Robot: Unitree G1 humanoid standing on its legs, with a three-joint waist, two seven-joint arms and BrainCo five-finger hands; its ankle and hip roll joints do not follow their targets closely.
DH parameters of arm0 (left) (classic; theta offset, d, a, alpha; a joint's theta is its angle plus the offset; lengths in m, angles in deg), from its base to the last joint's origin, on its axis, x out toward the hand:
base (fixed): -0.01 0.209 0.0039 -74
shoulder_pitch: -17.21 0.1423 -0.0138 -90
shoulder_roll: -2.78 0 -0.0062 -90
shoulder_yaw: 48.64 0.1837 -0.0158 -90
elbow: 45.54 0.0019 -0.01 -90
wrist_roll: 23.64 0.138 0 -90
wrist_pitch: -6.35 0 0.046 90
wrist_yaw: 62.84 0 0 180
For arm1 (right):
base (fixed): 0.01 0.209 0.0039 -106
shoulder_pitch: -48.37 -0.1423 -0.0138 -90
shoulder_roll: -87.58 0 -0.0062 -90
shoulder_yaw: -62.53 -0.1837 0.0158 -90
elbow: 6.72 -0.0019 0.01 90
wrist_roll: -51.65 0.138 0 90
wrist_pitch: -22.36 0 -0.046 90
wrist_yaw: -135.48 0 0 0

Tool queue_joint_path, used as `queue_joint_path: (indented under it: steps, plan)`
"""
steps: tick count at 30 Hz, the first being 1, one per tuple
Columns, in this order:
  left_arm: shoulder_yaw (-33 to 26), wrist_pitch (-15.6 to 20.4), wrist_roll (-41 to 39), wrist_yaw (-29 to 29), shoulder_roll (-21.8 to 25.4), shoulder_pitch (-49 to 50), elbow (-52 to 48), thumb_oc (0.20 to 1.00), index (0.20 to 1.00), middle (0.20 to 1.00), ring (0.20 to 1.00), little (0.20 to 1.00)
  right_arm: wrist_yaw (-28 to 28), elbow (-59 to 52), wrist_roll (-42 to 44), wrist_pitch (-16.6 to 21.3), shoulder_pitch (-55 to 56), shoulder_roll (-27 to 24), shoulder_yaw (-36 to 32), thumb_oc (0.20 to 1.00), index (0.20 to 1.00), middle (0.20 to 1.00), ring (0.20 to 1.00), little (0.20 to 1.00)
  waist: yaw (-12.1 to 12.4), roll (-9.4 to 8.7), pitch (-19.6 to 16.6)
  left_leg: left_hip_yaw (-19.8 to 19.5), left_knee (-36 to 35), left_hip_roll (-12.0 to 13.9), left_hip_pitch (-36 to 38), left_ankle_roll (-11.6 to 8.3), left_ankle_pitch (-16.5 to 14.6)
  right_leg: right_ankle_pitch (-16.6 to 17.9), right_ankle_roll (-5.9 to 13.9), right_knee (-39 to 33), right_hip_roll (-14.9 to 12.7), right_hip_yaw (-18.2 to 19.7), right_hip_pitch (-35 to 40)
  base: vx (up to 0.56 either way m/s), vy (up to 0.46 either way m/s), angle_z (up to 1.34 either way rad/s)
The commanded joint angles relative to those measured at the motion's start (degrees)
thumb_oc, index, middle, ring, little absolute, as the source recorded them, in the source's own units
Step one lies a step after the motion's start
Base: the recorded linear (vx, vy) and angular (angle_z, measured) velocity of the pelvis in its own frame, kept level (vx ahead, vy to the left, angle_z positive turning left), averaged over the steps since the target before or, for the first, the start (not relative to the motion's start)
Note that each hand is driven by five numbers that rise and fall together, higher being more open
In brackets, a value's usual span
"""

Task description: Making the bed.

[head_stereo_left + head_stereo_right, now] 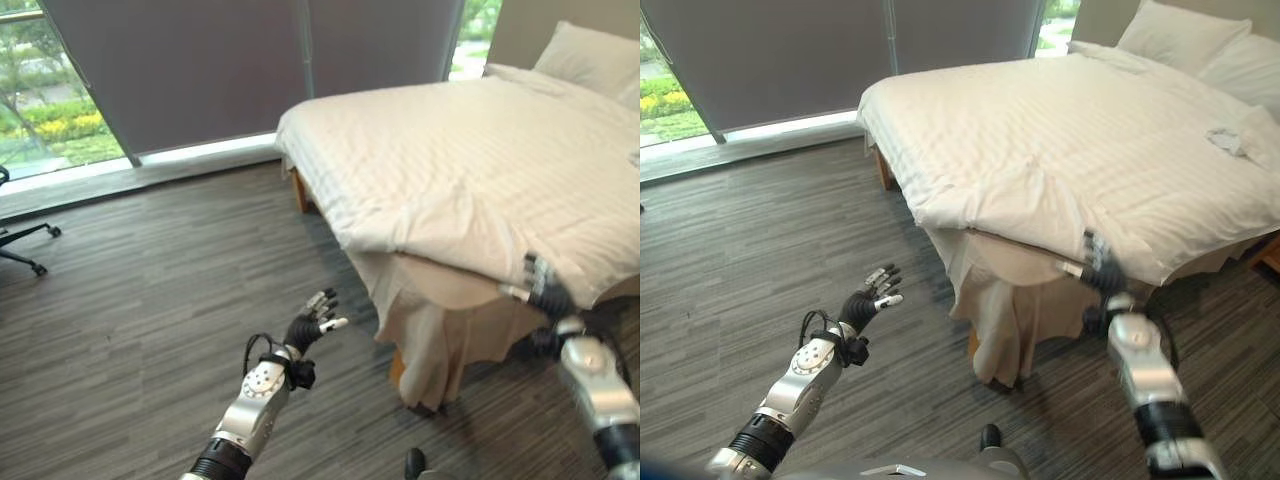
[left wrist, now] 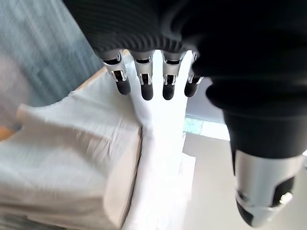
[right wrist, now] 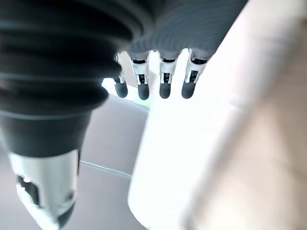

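A bed with a white striped duvet [image 1: 470, 160] fills the right half of the eye views. Its near corner overhangs a beige sheet [image 1: 440, 330] that drapes to the floor. Two pillows [image 1: 1180, 35] lie at the head, and a small crumpled fold [image 1: 1232, 140] sits on the duvet's far right. My left hand [image 1: 315, 322] is open above the floor, left of the bed's near corner and apart from it. At the duvet's near edge is my right hand [image 1: 545, 290], open with straight fingers [image 3: 163, 81] pointing at the white cloth; contact is unclear.
Grey wood floor [image 1: 160, 290] spreads to the left of the bed. Tall windows with grey blinds [image 1: 200, 70] line the far wall. An office chair's base [image 1: 25, 245] stands at the far left.
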Motion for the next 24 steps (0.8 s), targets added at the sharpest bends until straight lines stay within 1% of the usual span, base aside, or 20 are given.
queue_joint_path:
  steps: [1, 2, 3, 4, 5, 6, 7, 8, 9, 10, 11, 12, 13, 16, 17, 19, 22, 24]
  plan:
    - [-0.9, 1.9, -2.5, 1.9, 3.5, -2.1, -4.2, 1.0, 1.0, 1.0, 1.0, 1.0, 0.2, -3.7, -2.6, 2.8, -4.4, -5.8, 2.3, 1.0, 1.0, 1.0, 1.0, 1.0, 0.8, -2.86, 0.5, -1.6, 13.7, 2.0, -9.4, -1.3, 13.8, 2.6, 3.24, -0.3, -5.0, 0.3, 3.1, 0.19, -0.667, -0.12]
    - [-0.5, 1.6, -3.0, 1.9, 3.2, -2.4, -3.9, 1.0, 1.0, 1.0, 1.0, 1.0, -0.3, -4.0, -2.3, 2.8, -6.9, -7.8, 3.0, 1.0, 1.0, 1.0, 1.0, 1.0, 1.0, -3.97, 2.0, -0.5, 22.0, 3.0, -12.1, -0.62, 15.0, 2.4, 1.57, -0.7, -4.6, -1.1, 4.9, 0.1, -0.495, 0.31]
    - [0.0, 1.4, -3.6, 2.4, 3.2, -2.3, -4.1, 1.0, 1.0, 1.0, 1.0, 1.0, -0.6, -3.8, -2.0, 2.6, -9.1, -9.5, 3.7, 1.0, 1.0, 1.0, 1.0, 1.0, 1.5, -4.92, 2.4, 0.0, 24.8, 2.3, -14.2, 0.27, 14.7, 1.9, 0.19, -1.5, -3.8, -1.3, 5.8, 0.13, -0.421, 0.5]
    - [0.7, 1.3, -4.3, 2.9, 3.1, -1.9, -4.6, 1.0, 1.0, 1.0, 1.0, 1.0, -0.8, -3.1, -1.5, 2.5, -11.3, -11.6, 4.4, 1.0, 1.0, 1.0, 1.0, 1.0, 2.0, -5.18, 2.7, 0.3, 26.0, 1.2, -15.9, 0.28, 13.9, 1.5, 0.03, -2.2, -3.4, -0.9, 6.8, 0.16, -0.304, 0.32]
    - [1.8, 0.9, -4.8, 3.4, 3.0, -1.4, -5.0, 1.0, 1.0, 1.0, 1.0, 1.0, -0.7, -2.7, -1.3, 2.0, -13.3, -13.8, 5.0, 1.0, 1.0, 1.0, 1.0, 1.0, 2.5, -5.43, 2.7, 1.1, 25.0, 0.0, -17.8, 0.1, 13.3, 1.4, 0.21, -2.7, -3.3, -0.8, 7.3, 0.2, -0.189, -0.3]
    - [2.9, 0.7, -4.9, 4.1, 3.0, -1.4, -4.9, 1.0, 1.0, 1.0, 1.0, 1.0, 0.4, -1.2, -1.3, 1.5, -15.3, -17.1, 6.4, 1.0, 1.0, 1.0, 1.0, 1.0, 2.7, -5.56, 2.5, 2.2, 22.0, -0.3, -19.3, 0.03, 13.1, 1.3, 0.32, -2.8, -3.1, -0.7, 7.6, 0.24, -0.144, -0.49]
    - [3.8, 0.4, -5.8, 5.3, 3.0, -1.3, -4.7, 1.0, 1.0, 1.0, 1.0, 1.0, 3.0, 2.1, -2.4, 0.7, -18.6, -21.7, 9.9, 1.0, 1.0, 1.0, 1.0, 1.0, 3.0, -5.63, 2.5, 3.4, 18.3, -0.3, -20.0, -0.42, 13.8, 0.6, 0.28, -2.8, -2.9, -0.7, 8.3, 0.24, -0.1, -0.37]
    - [4.2, 0.4, -6.6, 6.1, 2.9, -1.0, -4.5, 1.0, 1.0, 1.0, 1.0, 1.0, 3.5, 4.9, -2.9, 0.3, -21.8, -23.6, 12.6, 1.0, 1.0, 1.0, 1.0, 1.0, 3.1, -5.5, 2.1, 4.0, 15.2, -0.6, -19.8, -0.86, 14.8, 0.1, 0.24, -2.8, -2.6, -0.7, 8.3, 0.25, -0.077, 0.0]
    - [5.5, 0.3, -7.2, 6.3, 3.0, -1.0, -3.9, 1.0, 1.0, 1.0, 1.0, 1.0, 3.1, 9.8, -4.4, -0.2, -26.6, -25.8, 16.5, 1.0, 1.0, 1.0, 1.0, 1.0, 3.2, -5.15, 1.8, 4.8, 10.8, -1.2, -19.7, -1.25, 15.7, -0.3, 0.32, -2.8, -2.1, -1.1, 8.3, 0.3, -0.041, -0.04]
    - [7.6, -0.3, -7.8, 7.0, 4.1, -1.0, -3.7, 1.0, 1.0, 1.0, 1.0, 1.0, 4.0, 19.2, -9.7, -1.7, -39.8, -29.3, 27.5, 1.0, 1.0, 1.0, 1.0, 1.0, 3.6, -4.56, 1.6, 5.0, 4.9, -2.7, -18.5, -1.65, 16.1, -1.1, 0.73, -2.8, -1.4, -1.4, 8.9, 0.24, -0.025, -0.07]
    - [7.4, -0.4, -7.8, 7.0, 3.9, -1.0, -3.7, 1.0, 1.0, 1.0, 1.0, 1.0, 4.0, 19.5, -9.7, -1.6, -40.5, -29.3, 28.2, 1.0, 1.0, 1.0, 1.0, 1.0, 3.4, -4.39, 1.5, 5.1, 4.7, -2.7, -18.5, -1.63, 16.3, -1.0, 0.7, -2.8, -1.3, -1.3, 8.8, 0.22, 0.008, -0.2]
    - [8.2, -0.5, -8.2, 7.4, 4.4, -0.7, -4.0, 1.0, 1.0, 1.0, 1.0, 1.0, 4.1, 22.3, -13.2, -2.4, -46.2, -29.8, 32.8, 1.0, 1.0, 1.0, 1.0, 1.0, 3.5, -4.12, 1.5, 3.5, 3.8, -3.4, -17.8, -1.7, 16.0, -1.2, 0.82, -2.8, -1.3, -1.2, 8.9, 0.14, 0.039, -0.12]
    - [8.8, -1.0, -8.4, 8.2, 4.6, -0.4, -4.2, 1.0, 1.0, 1.0, 1.0, 1.0, 4.2, 26.9, -14.9, -2.8, -52.8, -29.4, 37.4, 1.0, 1.0, 1.0, 1.0, 1.0, 3.1, -3.64, 1.3, 2.5, 3.0, -3.7, -17.8, -2.11, 16.3, -1.2, 0.88, -2.8, -1.3, -1.3, 8.8, 0.21, 0.075, -0.12]
    - [10.1, -1.8, -8.9, 9.4, 5.7, 1.1, -4.9, 1.0, 1.0, 1.0, 1.0, 1.0, 2.5, 38.1, -16.3, -3.0, -63.3, -25.4, 42.0, 1.0, 1.0, 1.0, 1.0, 1.0, 2.9, -2.71, -0.1, 2.5, -4.6, -4.8, -13.5, -0.83, 14.1, -1.7, 1.65, -2.8, -1.2, -1.0, 8.2, 0.23, 0.101, -0.27]
    - [10.6, -2.2, -9.7, 9.8, 5.9, 1.6, -4.9, 1.0, 1.0, 1.0, 1.0, 1.0, 2.2, 40.4, -16.5, -3.2, -64.8, -23.8, 42.4, 1.0, 1.0, 1.0, 1.0, 1.0, 3.0, -2.44, -0.3, 2.7, -6.2, -5.2, -12.6, -0.35, 13.6, -2.0, 1.86, -2.8, -1.2, -0.8, 7.9, 0.16, 0.087, -0.16]
    - [12.2, -2.8, -9.8, 10.4, 6.9, 1.4, -5.3, 1.0, 1.0, 1.0, 1.0, 1.0, 2.1, 45.1, -16.9, -3.5, -68.7, -21.5, 44.4, 1.0, 1.0, 1.0, 1.0, 1.0, 3.3, -2.2, -0.2, 3.0, -7.2, -5.6, -12.8, 0.17, 13.0, -2.0, 1.98, -2.8, -1.3, -0.6, 6.7, 0.07, 0.075, -0.13]
    - [14.8, -3.0, -8.4, 11.8, 8.8, 0.2, -5.7, 1.0, 1.0, 1.0, 1.0, 1.0, 2.7, 50.5, -19.5, -3.6, -73.8, -17.5, 48.4, 1.0, 1.0, 1.0, 1.0, 1.0, 3.6, -1.75, 0.4, 2.9, -7.3, -5.9, -14.0, 0.65, 12.0, -1.7, 2.07, -2.8, -1.5, -0.4, 3.8, 0.03, 0.07, 0.03]
    - [15.6, -2.9, -8.4, 11.9, 9.1, -0.2, -5.8, 1.0, 1.0, 1.0, 1.0, 1.0, 2.3, 52.2, -19.3, -3.6, -75.6, -15.5, 49.1, 1.0, 1.0, 1.0, 1.0, 1.0, 4.0, -1.47, 1.1, 2.8, -7.3, -6.1, -15.0, 0.95, 11.6, -1.4, 2.27, -2.8, -1.7, -0.4, 2.1, 0.0, 0.056, 0.05]
